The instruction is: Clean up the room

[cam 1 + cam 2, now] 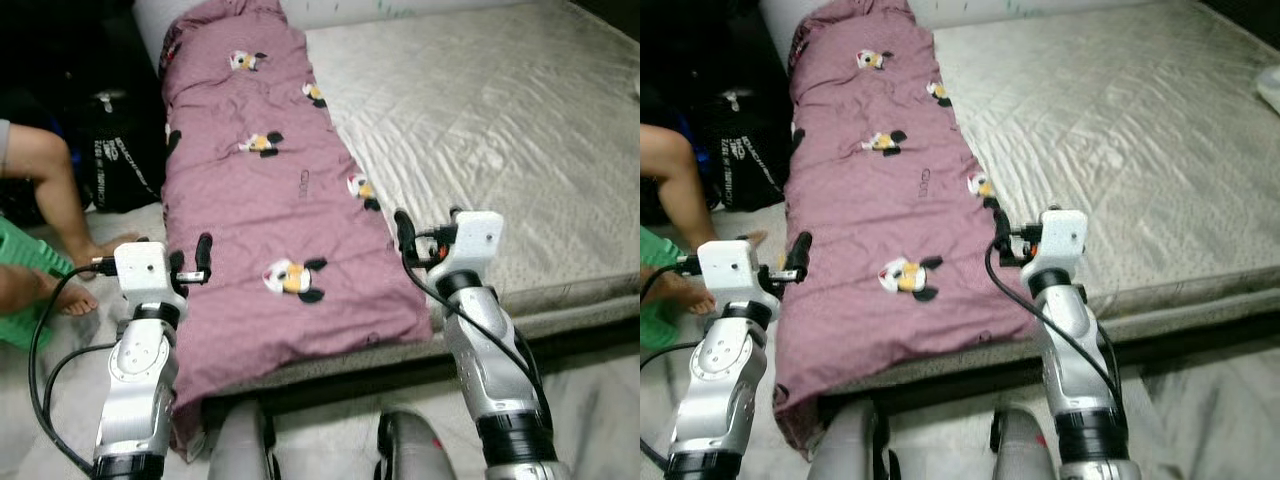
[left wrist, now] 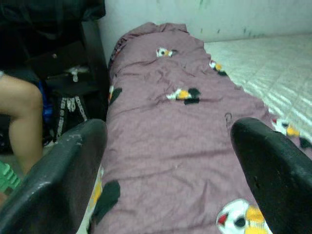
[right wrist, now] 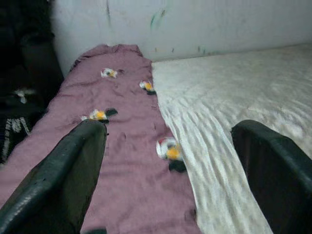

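A mauve blanket point(image 1: 260, 190) printed with cartoon mice lies as a long folded strip down the left side of the bed, and its near end hangs over the mattress edge. My left gripper point(image 1: 190, 262) hovers open above the strip's near left edge; in the left wrist view its fingers point(image 2: 63, 175) spread wide with nothing between them. Above the strip's near right edge, where blanket meets sheet, my right gripper point(image 1: 428, 226) is also open. Its fingers point(image 3: 68, 170) frame the blanket point(image 3: 122, 146) and hold nothing.
The pale quilted mattress point(image 1: 500, 130) takes up the right side. A person's bare leg point(image 1: 50, 180) and foot point(image 1: 75, 297) are at the left beside something green point(image 1: 25, 285). A black bag point(image 1: 120, 150) stands against the bed's left side. A wall point(image 3: 195, 24) is behind.
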`<state>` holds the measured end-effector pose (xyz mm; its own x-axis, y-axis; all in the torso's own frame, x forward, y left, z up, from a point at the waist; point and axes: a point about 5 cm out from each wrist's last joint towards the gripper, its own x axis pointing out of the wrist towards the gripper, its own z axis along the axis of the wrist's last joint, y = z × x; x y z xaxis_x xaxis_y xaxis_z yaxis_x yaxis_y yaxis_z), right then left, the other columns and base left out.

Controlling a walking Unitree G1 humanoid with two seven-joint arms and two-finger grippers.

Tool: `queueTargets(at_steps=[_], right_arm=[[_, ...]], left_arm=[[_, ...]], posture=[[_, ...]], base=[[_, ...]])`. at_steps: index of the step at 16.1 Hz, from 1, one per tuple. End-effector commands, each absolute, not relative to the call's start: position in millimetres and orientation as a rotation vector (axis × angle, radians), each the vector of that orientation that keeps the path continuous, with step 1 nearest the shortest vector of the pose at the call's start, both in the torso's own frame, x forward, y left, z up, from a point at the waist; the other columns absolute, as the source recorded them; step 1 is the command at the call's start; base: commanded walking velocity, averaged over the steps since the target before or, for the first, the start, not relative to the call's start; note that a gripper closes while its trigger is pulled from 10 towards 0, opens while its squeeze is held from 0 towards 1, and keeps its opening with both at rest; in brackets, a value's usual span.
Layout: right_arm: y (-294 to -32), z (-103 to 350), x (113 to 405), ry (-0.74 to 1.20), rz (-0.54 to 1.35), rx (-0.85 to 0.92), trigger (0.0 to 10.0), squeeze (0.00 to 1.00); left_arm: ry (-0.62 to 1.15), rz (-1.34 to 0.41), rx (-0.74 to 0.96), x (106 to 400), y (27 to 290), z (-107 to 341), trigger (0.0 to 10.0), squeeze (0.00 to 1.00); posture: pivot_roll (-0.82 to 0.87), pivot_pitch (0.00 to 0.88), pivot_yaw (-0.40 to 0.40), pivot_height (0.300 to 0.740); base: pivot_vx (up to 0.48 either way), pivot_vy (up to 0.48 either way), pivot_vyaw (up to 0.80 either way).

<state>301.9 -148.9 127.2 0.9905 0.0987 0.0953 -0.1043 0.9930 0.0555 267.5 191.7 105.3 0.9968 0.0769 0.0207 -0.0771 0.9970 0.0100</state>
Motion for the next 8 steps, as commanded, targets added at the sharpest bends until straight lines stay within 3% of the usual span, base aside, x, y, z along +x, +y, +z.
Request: queueTargets(at_steps=[1,8], right_arm=[[-149.3,130.4,304.8,-0.097,0.091,0.066,10.0,0.0],[-156.2,131.4,309.0,-0.097,0.06,0.067,10.0,0.0]], left_arm=[[-0.016,0.082,0.013,267.4,193.7,104.9,10.0,0.0],[-0.025,0.074,0.023,273.0,195.0,109.4,10.0,0.0]], posture=[[-0.09,0.0,0.062,0.74],[-0.09,0.0,0.06,0.74]], base=[[0.0,0.0,0.0],[0.0,0.0,0.0]])
